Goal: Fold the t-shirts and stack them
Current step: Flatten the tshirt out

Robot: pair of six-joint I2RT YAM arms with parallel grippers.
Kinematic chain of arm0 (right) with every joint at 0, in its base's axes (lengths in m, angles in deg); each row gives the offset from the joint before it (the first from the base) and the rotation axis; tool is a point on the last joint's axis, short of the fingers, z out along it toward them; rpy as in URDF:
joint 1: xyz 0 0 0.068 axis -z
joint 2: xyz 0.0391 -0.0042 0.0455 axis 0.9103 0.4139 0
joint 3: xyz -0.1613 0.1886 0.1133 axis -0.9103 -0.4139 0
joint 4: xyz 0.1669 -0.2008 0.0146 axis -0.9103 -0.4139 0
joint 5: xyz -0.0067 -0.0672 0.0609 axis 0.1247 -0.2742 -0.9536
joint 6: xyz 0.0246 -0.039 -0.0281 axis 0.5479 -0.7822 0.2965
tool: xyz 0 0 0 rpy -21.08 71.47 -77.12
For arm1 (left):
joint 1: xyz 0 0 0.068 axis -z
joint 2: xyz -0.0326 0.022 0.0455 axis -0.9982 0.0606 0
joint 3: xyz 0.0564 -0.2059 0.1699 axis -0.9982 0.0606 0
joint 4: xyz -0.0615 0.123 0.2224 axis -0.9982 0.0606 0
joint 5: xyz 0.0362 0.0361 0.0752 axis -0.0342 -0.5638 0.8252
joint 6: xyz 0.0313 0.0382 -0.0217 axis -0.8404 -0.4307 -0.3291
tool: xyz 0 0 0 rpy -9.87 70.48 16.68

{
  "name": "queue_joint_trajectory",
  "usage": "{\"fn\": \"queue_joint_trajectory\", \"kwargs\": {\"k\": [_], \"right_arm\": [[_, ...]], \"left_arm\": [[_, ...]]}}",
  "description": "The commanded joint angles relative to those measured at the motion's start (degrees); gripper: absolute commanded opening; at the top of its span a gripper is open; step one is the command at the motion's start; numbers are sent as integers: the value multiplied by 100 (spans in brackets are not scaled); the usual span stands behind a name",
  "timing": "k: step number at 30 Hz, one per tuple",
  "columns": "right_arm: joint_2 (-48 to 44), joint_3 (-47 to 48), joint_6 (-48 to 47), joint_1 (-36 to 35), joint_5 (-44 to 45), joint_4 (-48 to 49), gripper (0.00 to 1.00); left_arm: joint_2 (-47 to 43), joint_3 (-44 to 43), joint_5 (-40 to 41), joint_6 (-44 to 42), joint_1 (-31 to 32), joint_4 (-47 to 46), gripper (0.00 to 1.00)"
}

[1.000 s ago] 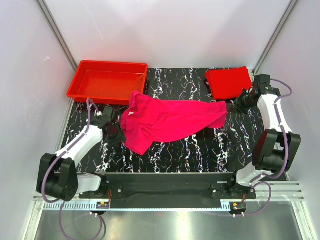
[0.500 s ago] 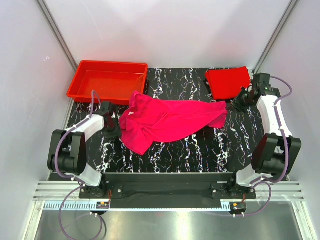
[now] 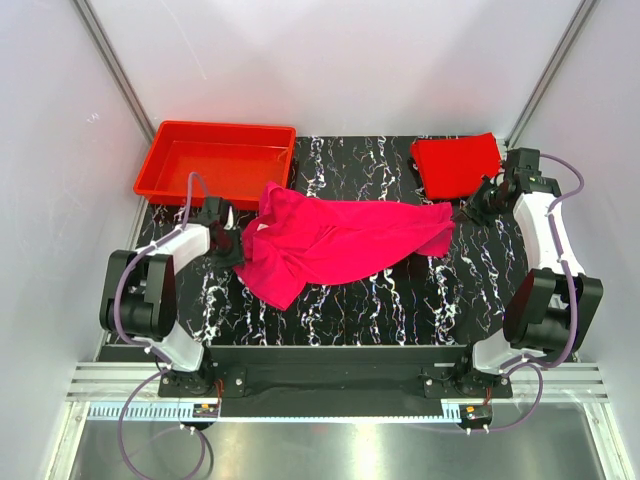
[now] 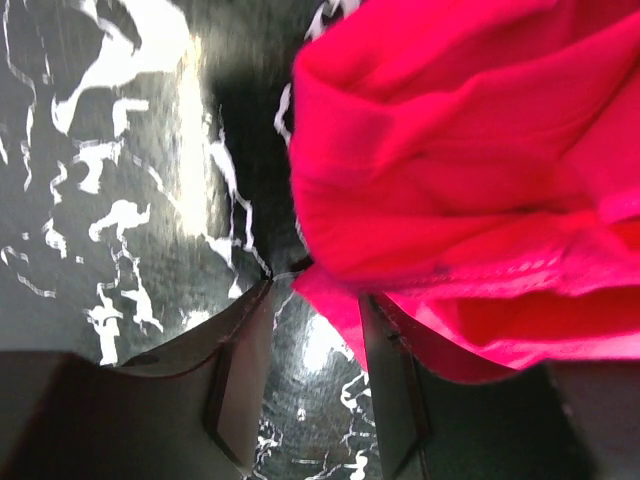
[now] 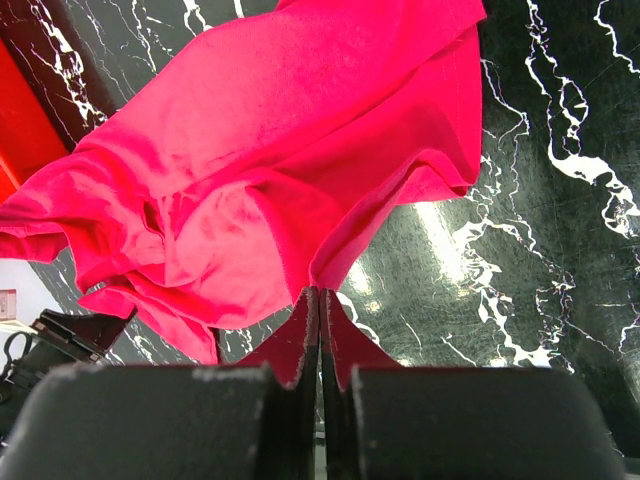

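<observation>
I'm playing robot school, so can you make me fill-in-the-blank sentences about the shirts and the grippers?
1. The crumpled t-shirt in the middle of the table is coloured ____.
2. The folded red t-shirt lies in the far ____ corner.
3. The left gripper beside the crumpled t-shirt is ____.
4. The right gripper is ____ on the crumpled t-shirt's edge.
Missing words: pink; right; open; shut.

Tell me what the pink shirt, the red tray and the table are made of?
The pink shirt looks like soft matte cloth: it wrinkles and folds. The red tray looks like hard, smooth plastic: straight walls, slight shine. The table looks like glossy black marble, or a printed copy: white veins, glare.
</observation>
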Motion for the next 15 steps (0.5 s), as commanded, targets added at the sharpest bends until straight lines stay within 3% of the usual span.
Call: {"fn": "queue_joint_trajectory", "kwargs": {"k": [1, 11, 15], "right_arm": [[-152, 35, -80, -24, -75, 158, 0], [-170, 53, -89, -24, -67, 140, 0], [-170, 9, -71, -33, -93, 193, 0]], "left_arm": [[159, -197, -131, -109, -13, -393, 45], [-59, 215, 97, 339, 48, -192, 34], [-192, 391, 273, 489, 48, -87, 42]]}}
